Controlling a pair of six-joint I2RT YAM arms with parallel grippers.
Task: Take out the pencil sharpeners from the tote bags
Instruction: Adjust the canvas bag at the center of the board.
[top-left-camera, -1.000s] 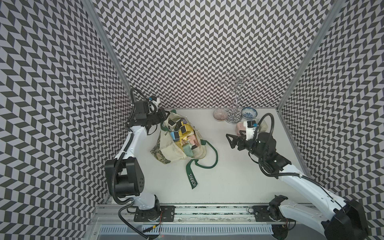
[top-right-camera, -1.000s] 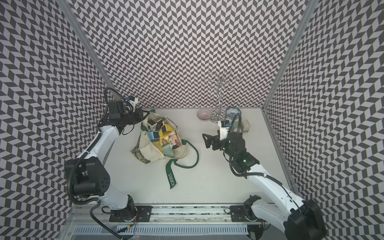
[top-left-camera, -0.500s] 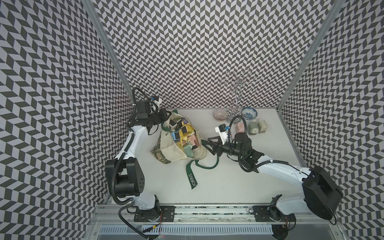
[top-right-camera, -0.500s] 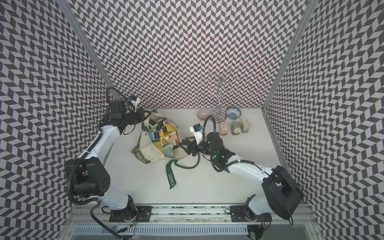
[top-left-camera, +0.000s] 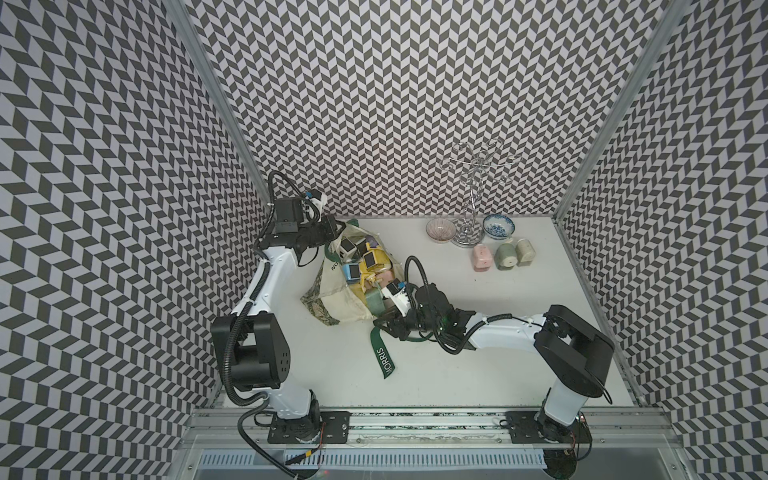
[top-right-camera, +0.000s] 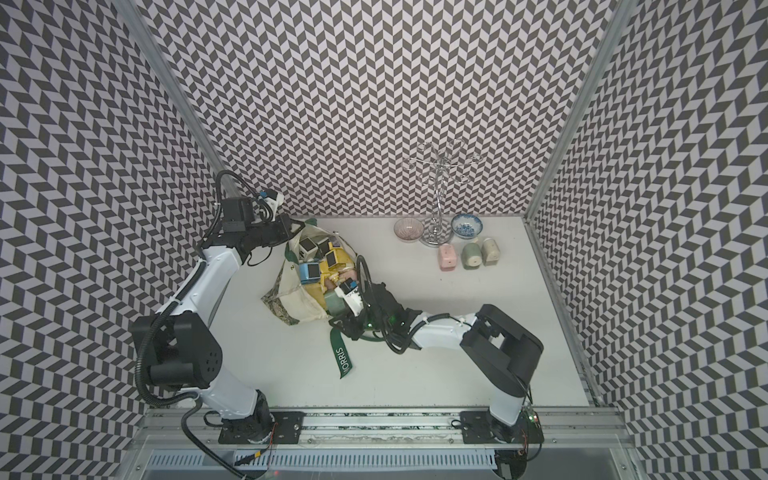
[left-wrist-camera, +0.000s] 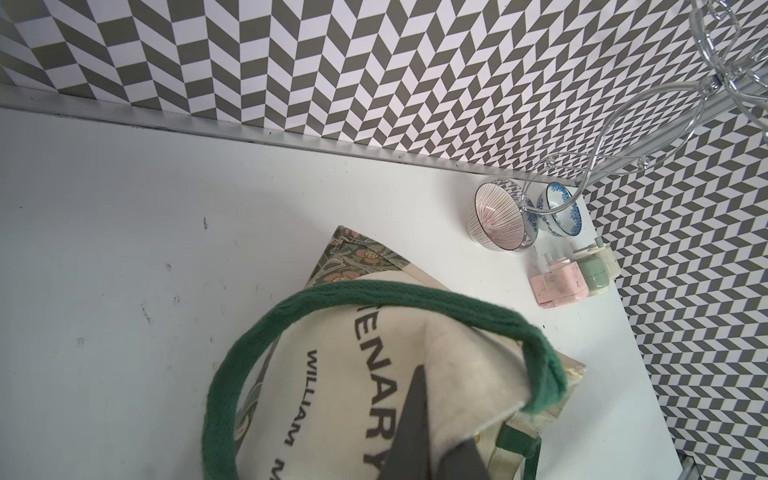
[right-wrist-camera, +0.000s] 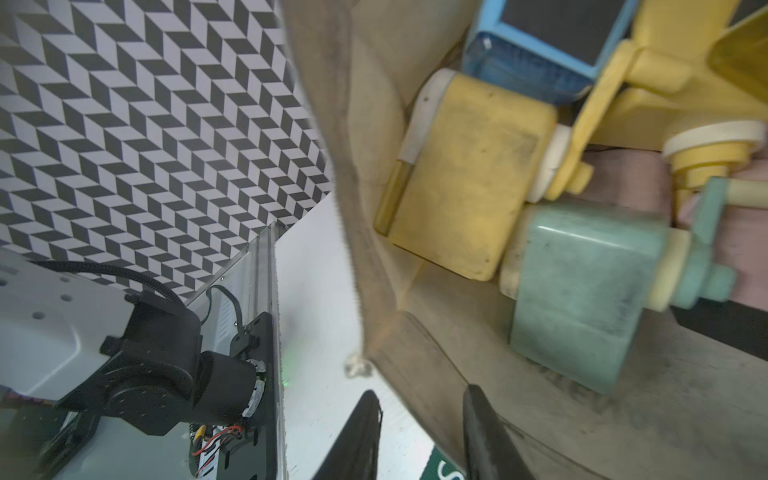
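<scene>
The cream tote bag (top-left-camera: 340, 299) (top-right-camera: 303, 303) lies on its side at the left of the table, mouth gaping. Several pencil sharpeners (top-left-camera: 365, 266) (top-right-camera: 332, 262) fill it. My left gripper (top-left-camera: 332, 226) (left-wrist-camera: 440, 407) is shut on the bag's far rim, pinching cream canvas. My right gripper (top-left-camera: 384, 326) (right-wrist-camera: 420, 392) is at the near rim, jaws narrow but apart. One finger is inside the bag and one outside, with the canvas edge (right-wrist-camera: 374, 166) between them and a gap beside it. A yellow sharpener (right-wrist-camera: 465, 183) and a green one (right-wrist-camera: 582, 299) lie just inside. Three sharpeners, pink (top-left-camera: 482, 257), green (top-left-camera: 506, 254) and beige (top-left-camera: 524, 251), stand at the back right.
A pink-striped bowl (top-left-camera: 440, 229), a blue-patterned bowl (top-left-camera: 498, 226) and a tall wire stand (top-left-camera: 469, 239) are at the back right, behind the three sharpeners. A green lettered strap (top-left-camera: 384, 357) trails over the table toward the front. Patterned walls close in three sides.
My right arm has swung from the back right across to the bag's near rim, and its jaws have narrowed from wide open. The left arm has moved slightly to the right.
</scene>
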